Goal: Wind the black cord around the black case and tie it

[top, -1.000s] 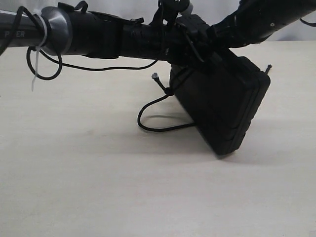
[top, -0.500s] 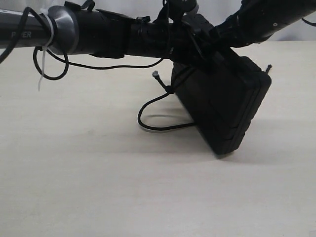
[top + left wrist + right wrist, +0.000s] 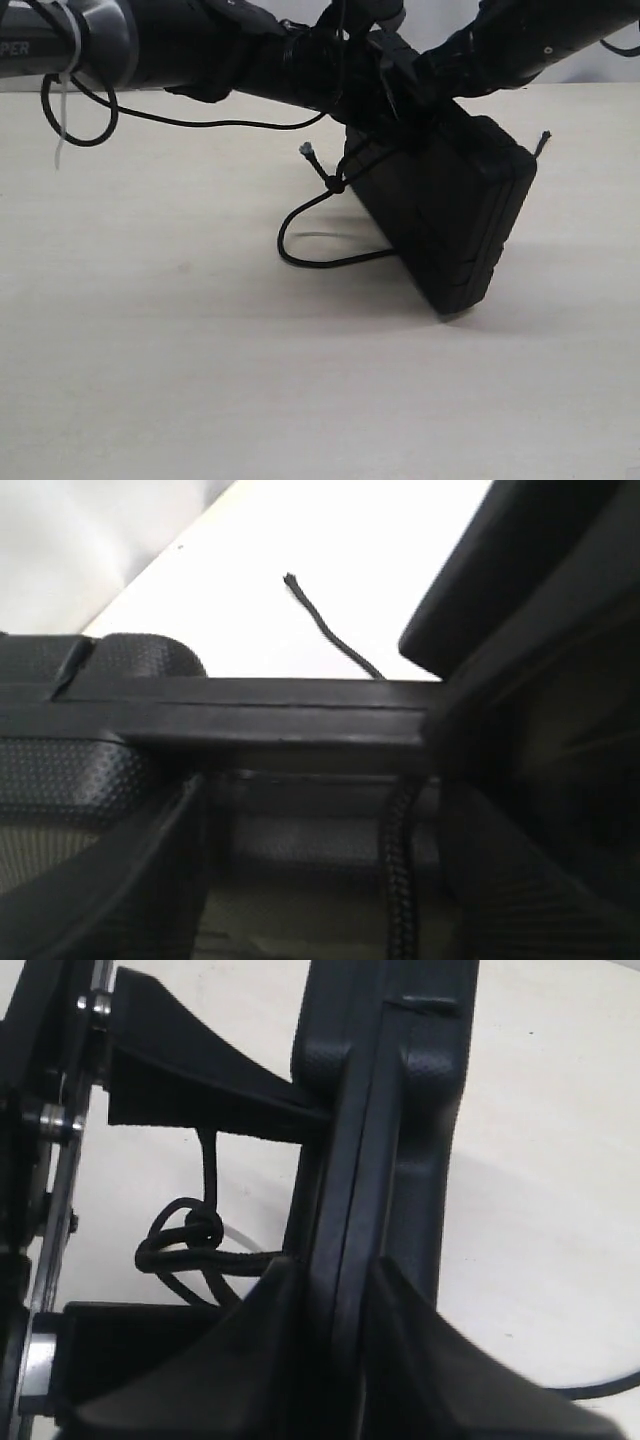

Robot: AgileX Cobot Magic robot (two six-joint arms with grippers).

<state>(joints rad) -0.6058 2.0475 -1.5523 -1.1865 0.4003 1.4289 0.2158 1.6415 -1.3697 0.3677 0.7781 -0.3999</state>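
The black case (image 3: 450,220) stands tilted on one long edge on the table. My right gripper (image 3: 340,1300) is shut on its upper rim, one finger on each side of the narrow raised lip. My left gripper (image 3: 320,810) is open, its fingertips against the rim of the case (image 3: 250,720), and the black cord (image 3: 400,870) runs between its fingers without being pinched. On the left side of the case the cord has a knot (image 3: 338,184) with a frayed tip above it, and a loop (image 3: 300,255) rests on the table. The other cord end (image 3: 544,136) pokes out behind the case.
The case rests on a pale wooden table (image 3: 200,380). A smooth black robot cable (image 3: 75,110) with a white zip tie hangs from the left arm. Both arms meet at the top of the case. A white wall runs behind.
The left arm has turned a little, its gripper almost in place. The case has tipped slightly, and the knot and frayed tip have shifted a little left. The right arm is nearly unmoved.
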